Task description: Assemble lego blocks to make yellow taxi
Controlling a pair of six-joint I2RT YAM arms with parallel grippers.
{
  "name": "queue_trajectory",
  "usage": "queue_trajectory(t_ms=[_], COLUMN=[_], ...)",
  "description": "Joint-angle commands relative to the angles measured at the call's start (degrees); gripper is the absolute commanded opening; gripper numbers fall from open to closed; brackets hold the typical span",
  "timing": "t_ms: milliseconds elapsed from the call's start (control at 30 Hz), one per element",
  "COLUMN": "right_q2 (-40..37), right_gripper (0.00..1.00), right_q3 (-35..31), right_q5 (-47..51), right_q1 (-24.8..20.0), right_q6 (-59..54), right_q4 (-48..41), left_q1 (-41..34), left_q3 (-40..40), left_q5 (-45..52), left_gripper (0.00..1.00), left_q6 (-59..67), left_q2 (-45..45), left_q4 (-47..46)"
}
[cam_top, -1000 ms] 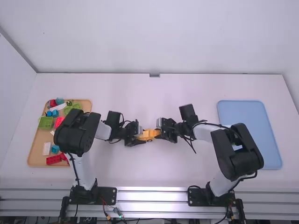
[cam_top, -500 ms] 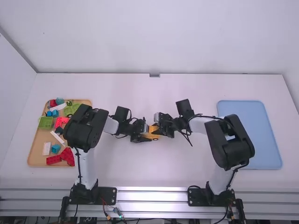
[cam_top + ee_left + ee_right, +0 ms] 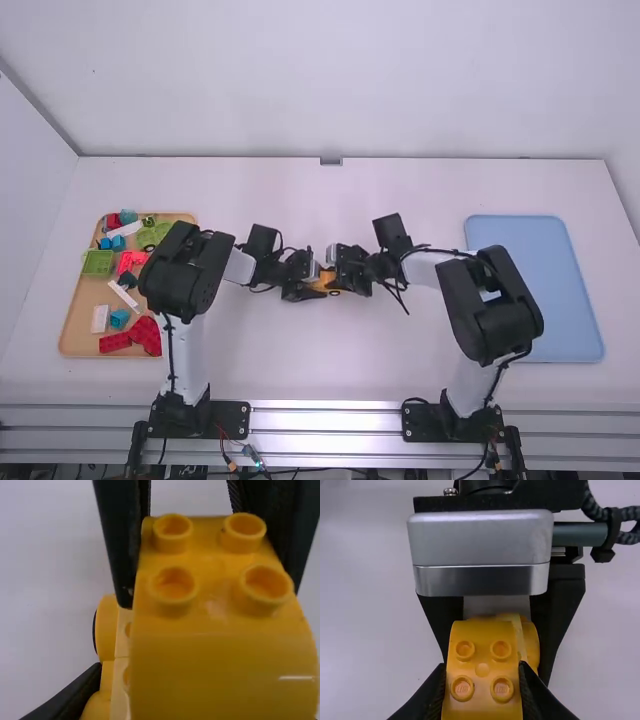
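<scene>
Near the table's middle, my left gripper (image 3: 308,291) and right gripper (image 3: 347,281) face each other at a yellow assembly (image 3: 325,282). The right wrist view has my right gripper (image 3: 482,674) shut on a curved yellow block (image 3: 482,669) with four studs, a finger on each side. Behind that block, the left gripper's fingers straddle a yellow wheeled base (image 3: 530,642). In the left wrist view the curved block (image 3: 217,630) stands over the base (image 3: 106,627), which my left gripper (image 3: 165,690) holds shut; its far finger is hidden. Whether block and base touch, I cannot tell.
A wooden tray (image 3: 78,322) at the left bears several red, green, blue and white blocks, partly under the left arm. A blue tray (image 3: 560,290) lies at the right, its near-left part behind the right arm.
My left gripper has shifted slightly right and my right gripper slightly left, bringing them closer together. Less yellow shows between them. The left arm's upper links have swung right, exposing more tray.
</scene>
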Motion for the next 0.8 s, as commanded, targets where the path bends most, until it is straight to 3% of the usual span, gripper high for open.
queue_trajectory(t_ms=[0,100,533,767], right_q2=[0.5,0.5,0.8,5.6], right_gripper=[0.0,0.0,0.0,0.0], right_q3=[-1.4,-2.8,-3.1,-3.0], right_q5=[0.3,0.2,1.4,-4.5], right_q1=[0.0,0.0,0.4,0.1], right_q6=[1.0,4.2,2.6,2.7], right_q4=[2.2,6.7,6.8,10.9], left_q1=[-0.2,-0.1,0.0,0.0], left_q3=[-0.7,-1.6,-2.2,-2.2], left_q5=[-1.0,-0.9,-0.8,-0.9], left_gripper=[0.32,0.33,0.32,0.32], left_q6=[-0.1,-0.1,0.3,0.2], left_q2=[1.6,1.6,1.6,1.6], left_q4=[0.5,1.4,2.0,1.7])
